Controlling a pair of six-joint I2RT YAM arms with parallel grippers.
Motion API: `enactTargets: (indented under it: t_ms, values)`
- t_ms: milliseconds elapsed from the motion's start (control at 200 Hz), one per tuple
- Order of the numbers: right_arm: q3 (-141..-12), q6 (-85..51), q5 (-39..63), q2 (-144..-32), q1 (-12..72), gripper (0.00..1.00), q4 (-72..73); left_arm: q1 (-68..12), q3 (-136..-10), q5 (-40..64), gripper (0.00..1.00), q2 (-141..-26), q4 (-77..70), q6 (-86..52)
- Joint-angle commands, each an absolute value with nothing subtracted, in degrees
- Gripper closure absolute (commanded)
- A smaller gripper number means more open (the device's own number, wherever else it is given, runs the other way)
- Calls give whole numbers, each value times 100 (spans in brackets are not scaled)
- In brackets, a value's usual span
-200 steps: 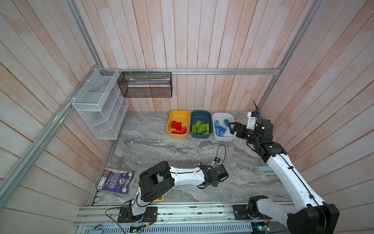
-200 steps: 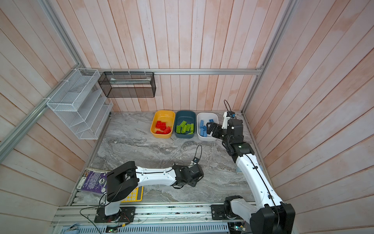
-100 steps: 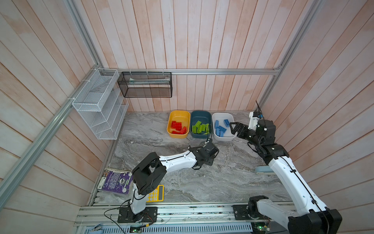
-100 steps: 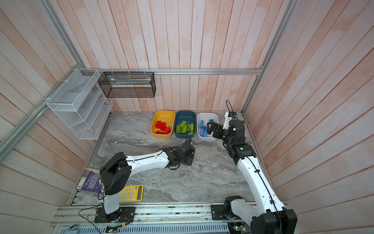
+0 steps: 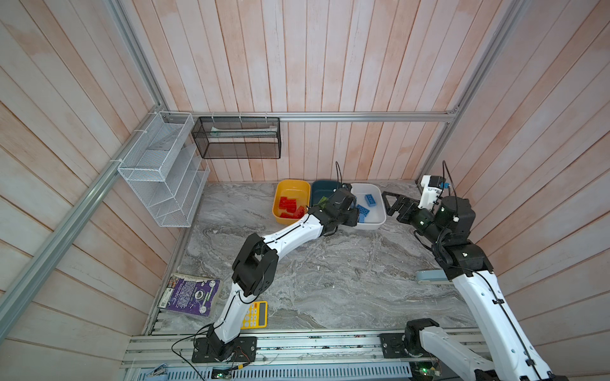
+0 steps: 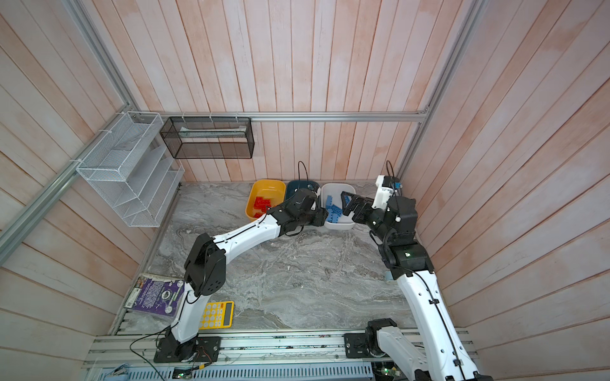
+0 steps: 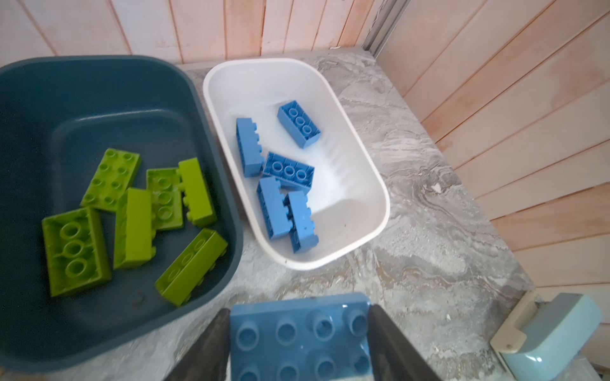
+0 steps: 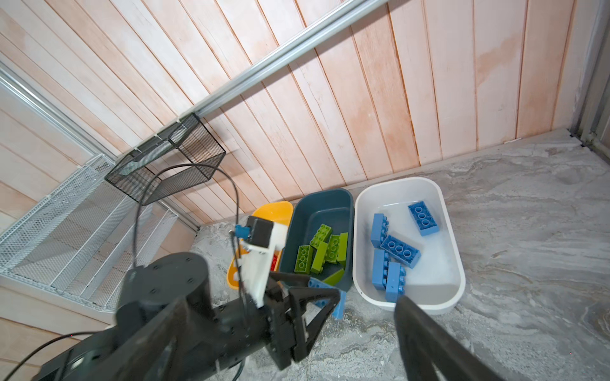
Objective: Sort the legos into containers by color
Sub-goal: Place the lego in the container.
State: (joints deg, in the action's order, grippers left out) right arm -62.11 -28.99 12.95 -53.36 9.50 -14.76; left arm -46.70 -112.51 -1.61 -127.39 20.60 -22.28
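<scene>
Left wrist view, left gripper (image 7: 298,344) pinching blue lego (image 7: 297,326), left arm (image 5: 290,236) outstretched

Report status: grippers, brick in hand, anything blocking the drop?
Left gripper shut on light blue studded plastic brick, short of white rounded plastic tub. Right gripper open, empty, close beside that tub. Five blue bricks inside; room left.

Yellow tub (image 5: 292,191) w/ red legos (image 5: 290,206); teal tub (image 7: 99,99) w/ lime legos (image 7: 133,227); white tub (image 7: 350,211) w/ blue legos (image 7: 298,123); worktop (image 5: 330,270) grey marble.

no print is legible, not even on the purple booklet (image 5: 189,294).
</scene>
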Motion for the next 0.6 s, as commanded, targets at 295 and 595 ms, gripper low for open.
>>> enactTargets:
  t_ms: [295,595]
  values:
    - [-6277,-2953,1549,-5049,956,5,-1316,-4432,-13817,860,36,-14780,2166,-1870]
    - [-5942,-2971,1502,-5001,958,4,-1162,-4315,-13974,1112,17,-14835,1829,-1610]
